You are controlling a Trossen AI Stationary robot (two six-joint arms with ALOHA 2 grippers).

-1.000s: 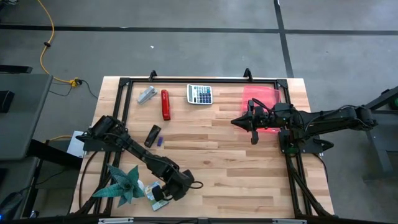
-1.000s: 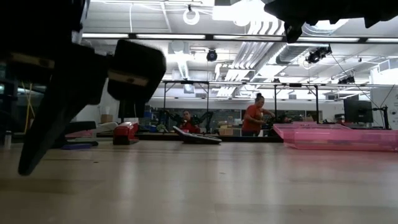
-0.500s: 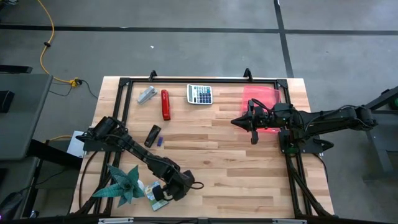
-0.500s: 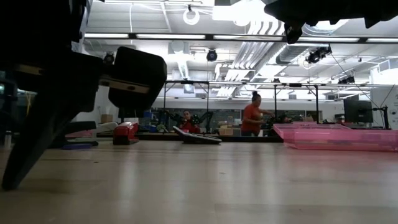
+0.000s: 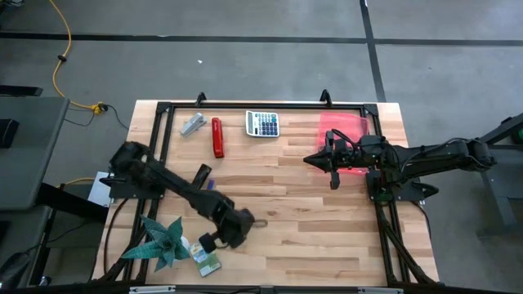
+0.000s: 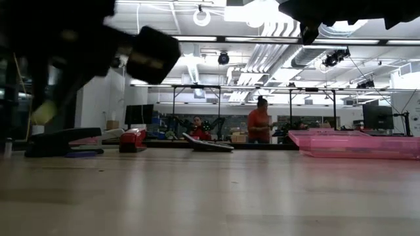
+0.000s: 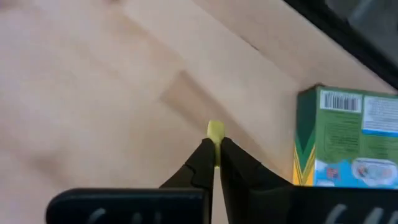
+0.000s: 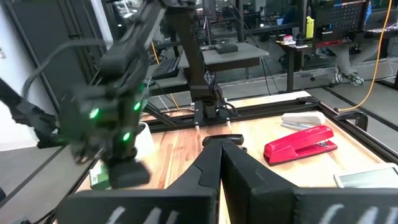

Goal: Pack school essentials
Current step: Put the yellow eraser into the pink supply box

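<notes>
So the left tool [image 7: 214,163] has its two fingers pinched together on a yellow stick [image 7: 216,134], with just the tip of it poking out past the fingertips in the left wrist view. It sits in the lower left of the high view, raised above the bare wood of the table [image 5: 327,237], and the green-yellow crayon box [image 7: 345,138] lies flat on the table just beside it, barcode side up; from above that box [image 5: 207,261] shows right at the bottom edge near a teal paper plant [image 5: 163,241]. The right tool [image 5: 310,160] is pressed together with nothing in it and hangs over the middle right of the high view, next to the pink tray [image 5: 345,131] in the upper right. Along the top of the table, left to right, are a grey stapler [image 5: 193,124], the red stapler [image 5: 217,137] and the calculator [image 5: 262,123]. In the low view a person in a red shirt [image 6: 256,126] stands in the room behind the table.
</notes>
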